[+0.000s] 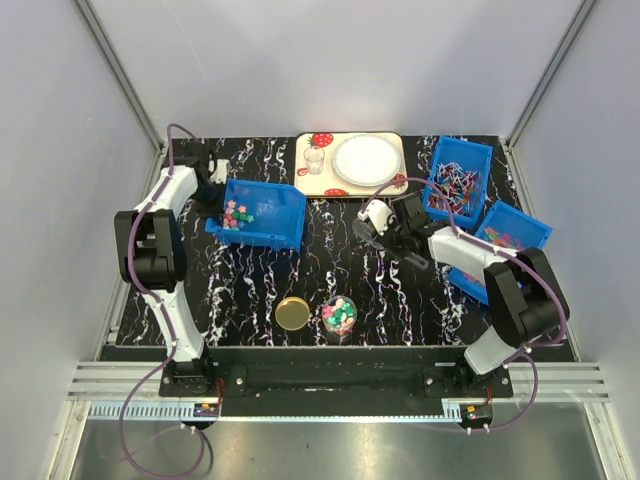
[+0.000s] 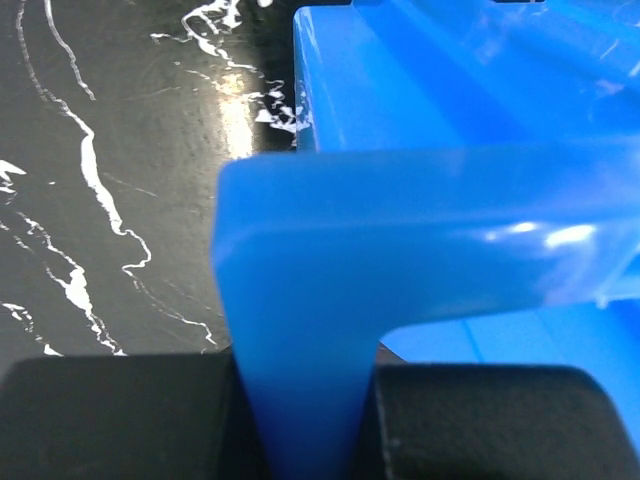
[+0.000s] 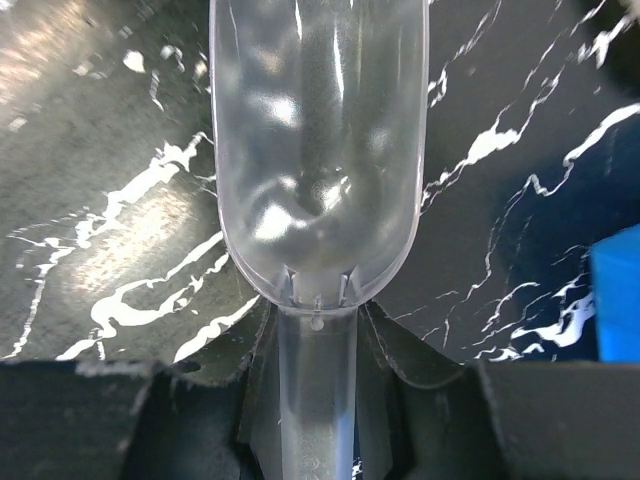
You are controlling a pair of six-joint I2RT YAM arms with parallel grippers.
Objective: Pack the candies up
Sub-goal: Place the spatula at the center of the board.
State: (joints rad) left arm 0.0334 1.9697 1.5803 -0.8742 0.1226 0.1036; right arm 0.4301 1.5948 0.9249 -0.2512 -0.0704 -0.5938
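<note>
The candies (image 1: 237,215), small bright chunks, lie in the left part of a blue bin (image 1: 268,212) at the table's left. My left gripper (image 1: 213,200) is shut on that bin's left wall; in the left wrist view the blue wall (image 2: 330,260) fills the space between the black fingers (image 2: 120,420). More candies fill a small clear jar (image 1: 339,315) near the front edge. My right gripper (image 1: 383,228) hovers mid-table, shut on the handle of a clear plastic scoop (image 3: 315,150). The scoop's bowl is empty and hangs over the black marbled table (image 3: 120,200).
A gold lid (image 1: 293,313) lies left of the jar. At the back stands a tray (image 1: 318,178) with a white plate (image 1: 366,160). Two blue bins at the right hold other sweets: one (image 1: 460,178) behind, one (image 1: 510,235) beside the right arm.
</note>
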